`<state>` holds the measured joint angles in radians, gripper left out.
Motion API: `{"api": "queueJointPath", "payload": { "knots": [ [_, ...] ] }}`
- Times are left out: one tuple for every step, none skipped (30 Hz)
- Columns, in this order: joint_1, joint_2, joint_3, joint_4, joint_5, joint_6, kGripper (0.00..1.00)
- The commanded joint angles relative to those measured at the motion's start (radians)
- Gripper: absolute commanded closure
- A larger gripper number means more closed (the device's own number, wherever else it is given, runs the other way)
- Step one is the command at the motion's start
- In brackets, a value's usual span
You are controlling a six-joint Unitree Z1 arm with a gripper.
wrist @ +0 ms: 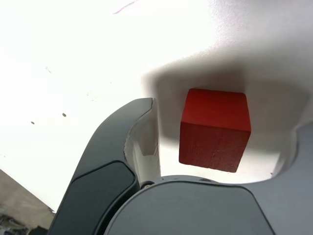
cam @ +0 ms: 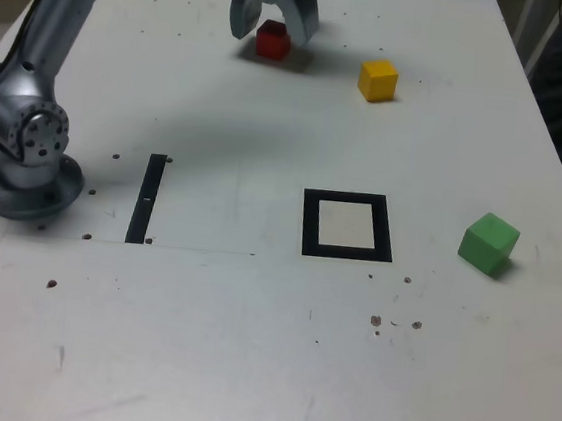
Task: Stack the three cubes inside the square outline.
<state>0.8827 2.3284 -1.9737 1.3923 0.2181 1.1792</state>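
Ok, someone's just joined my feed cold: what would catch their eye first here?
Most likely the open gripper at the far edge of the white table, its jaws either side of the red cube; the wrist view shows a gap beside the cube. Next, the black square outline near the middle, its pale centre bare. The yellow cube sits to the exterior view's right of the red one, and the green cube right of the outline.

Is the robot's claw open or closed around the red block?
Open: the gripper straddles the red cube, gaps visible beside it.
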Motion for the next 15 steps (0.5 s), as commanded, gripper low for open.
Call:
{"api": "queueJointPath", "payload": {
  "knots": [
    [-0.001,0.019,-0.014,0.006,0.003,-0.008,0.23],
    [-0.002,0.023,-0.017,0.006,0.005,-0.011,0.29],
    [-0.004,0.025,-0.019,0.005,0.006,-0.014,0.35],
    [-0.005,0.026,-0.020,0.002,0.006,-0.017,0.42],
    [-0.007,0.026,-0.020,-0.001,0.007,-0.019,0.48],
    [-0.009,0.026,-0.019,-0.004,0.007,-0.020,0.53],
    [-0.010,0.026,-0.017,-0.007,0.006,-0.020,0.58],
    [-0.011,0.026,-0.016,-0.010,0.006,-0.020,0.60],
    [-0.013,0.026,-0.014,-0.011,0.005,-0.020,0.62],
    [-0.013,0.027,-0.014,-0.011,0.004,-0.019,0.62],
    [-0.014,0.027,-0.013,-0.011,0.004,-0.019,0.62],
    [-0.015,0.028,-0.012,-0.011,0.004,-0.019,0.62],
    [-0.016,0.028,-0.012,-0.011,0.004,-0.019,0.62],
    [-0.016,0.028,-0.012,-0.012,0.003,-0.019,0.62],
    [-0.017,0.028,-0.012,-0.012,0.003,-0.019,0.62]
  ]
}}
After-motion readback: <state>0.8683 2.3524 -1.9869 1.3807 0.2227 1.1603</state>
